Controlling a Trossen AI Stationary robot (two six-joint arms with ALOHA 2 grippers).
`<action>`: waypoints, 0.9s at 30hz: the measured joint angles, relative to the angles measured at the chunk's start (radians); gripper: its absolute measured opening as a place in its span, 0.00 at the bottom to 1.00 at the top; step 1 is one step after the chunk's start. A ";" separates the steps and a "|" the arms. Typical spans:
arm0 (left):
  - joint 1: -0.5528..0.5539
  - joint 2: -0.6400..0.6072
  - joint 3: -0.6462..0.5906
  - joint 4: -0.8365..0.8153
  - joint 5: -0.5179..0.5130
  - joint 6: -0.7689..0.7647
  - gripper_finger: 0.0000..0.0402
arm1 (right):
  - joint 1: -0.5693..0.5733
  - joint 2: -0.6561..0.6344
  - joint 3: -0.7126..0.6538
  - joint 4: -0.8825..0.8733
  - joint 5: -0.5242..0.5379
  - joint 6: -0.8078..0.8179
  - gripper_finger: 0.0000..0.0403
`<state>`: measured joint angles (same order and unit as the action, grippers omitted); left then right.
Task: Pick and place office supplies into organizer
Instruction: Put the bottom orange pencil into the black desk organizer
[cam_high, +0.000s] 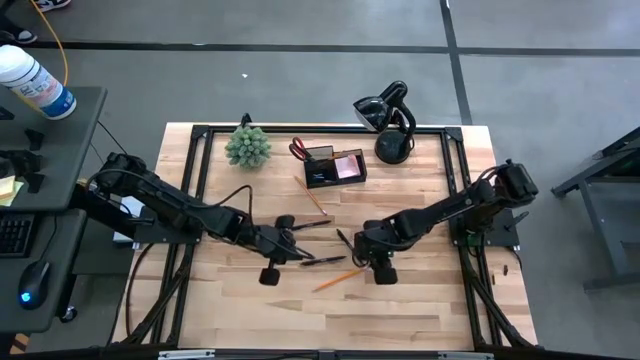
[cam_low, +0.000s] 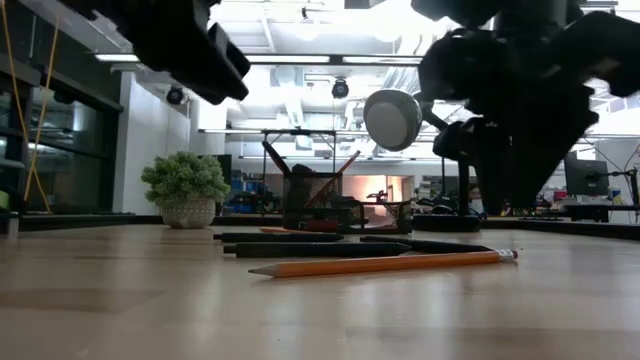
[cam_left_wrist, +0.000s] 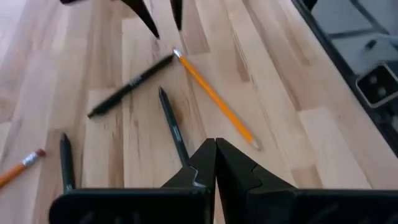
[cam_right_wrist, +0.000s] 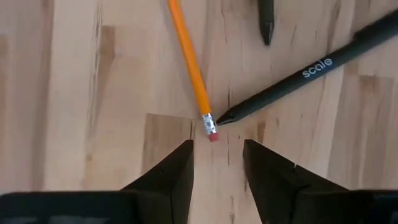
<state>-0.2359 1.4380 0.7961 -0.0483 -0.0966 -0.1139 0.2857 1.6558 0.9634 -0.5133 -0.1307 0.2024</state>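
The black organizer (cam_high: 335, 167) stands at the table's far middle, with red-handled scissors (cam_high: 298, 150) and a pink sticky-note pad (cam_high: 349, 165) in it. An orange pencil (cam_right_wrist: 189, 59) and several black pens (cam_high: 325, 260) lie flat at mid-table. A second pencil (cam_high: 315, 197) lies near the organizer. My right gripper (cam_right_wrist: 217, 149) is open above the table, and the first pencil's eraser end (cam_right_wrist: 210, 127) lies just ahead of its fingertips. My left gripper (cam_left_wrist: 216, 149) is shut and empty above a black pen (cam_left_wrist: 173, 124).
A spiky green plant (cam_high: 247, 147) stands at the far left. A black curved-neck stand (cam_high: 390, 115) stands at the far right. A black pen marked "scale" (cam_right_wrist: 292, 81) lies with its tip by the pencil's eraser. Bare wood lies toward the near edge.
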 joint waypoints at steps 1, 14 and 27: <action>0.000 0.000 0.000 0.010 -0.003 0.000 0.00 | 0.007 0.000 0.000 0.002 0.017 -0.018 0.33; 0.000 0.000 0.000 0.022 -0.047 -0.003 0.00 | 0.024 0.059 0.002 0.024 -0.002 -0.090 0.33; 0.000 0.000 0.000 0.017 -0.054 0.035 0.00 | 0.031 0.100 0.003 0.040 0.016 -0.073 0.24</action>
<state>-0.2359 1.4380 0.7963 -0.0308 -0.1509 -0.0788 0.3172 1.7557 0.9665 -0.4735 -0.1143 0.1299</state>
